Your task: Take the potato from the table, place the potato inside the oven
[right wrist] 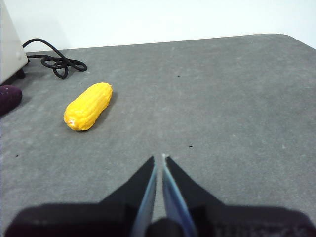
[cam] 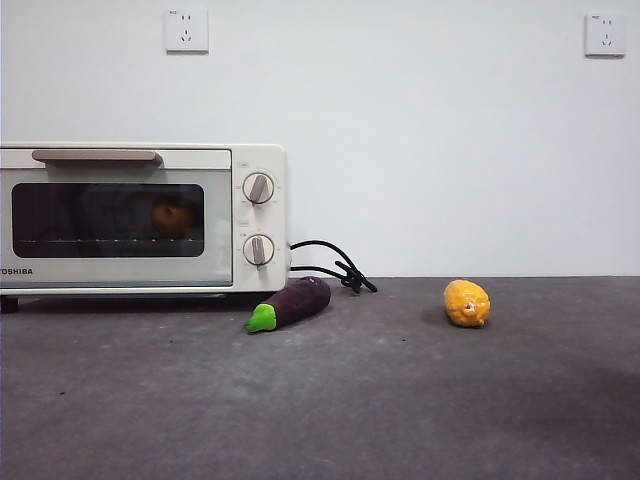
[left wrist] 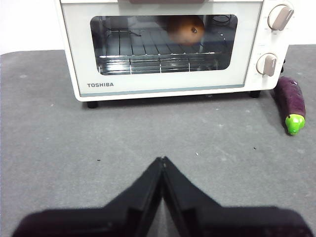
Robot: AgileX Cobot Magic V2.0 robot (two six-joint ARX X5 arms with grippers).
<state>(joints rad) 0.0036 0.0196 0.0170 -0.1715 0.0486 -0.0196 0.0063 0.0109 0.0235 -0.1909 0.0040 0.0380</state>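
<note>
- Both grippers sit nearest, over bare table (left wrist: pixel 59 148): left gripper (left wrist: pixel 162 160) jaws pressed together, right gripper (right wrist: pixel 159 159) jaws nearly touching, neither holding anything.
- Further out, an eggplant (cam: pixel 290 304) and, at 3 o'clock from it, a yellow corn cob (cam: pixel 467 302).
- Farthest: oven (left wrist: pixel 168 89) marked "TOSHIBA", door closed, potato (left wrist: pixel 185 29) on the rack inside. Task looks pretty much done.

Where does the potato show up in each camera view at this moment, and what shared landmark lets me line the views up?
Front view: the potato sits inside the oven, dim behind the shut glass door, right of the window's middle.
Left wrist view: the potato lies on the oven's wire rack, seen through the glass.
Right wrist view: not in it.
Shared landmark: the eggplant beside the oven, also in the left wrist view, with its end in the right wrist view.
</note>
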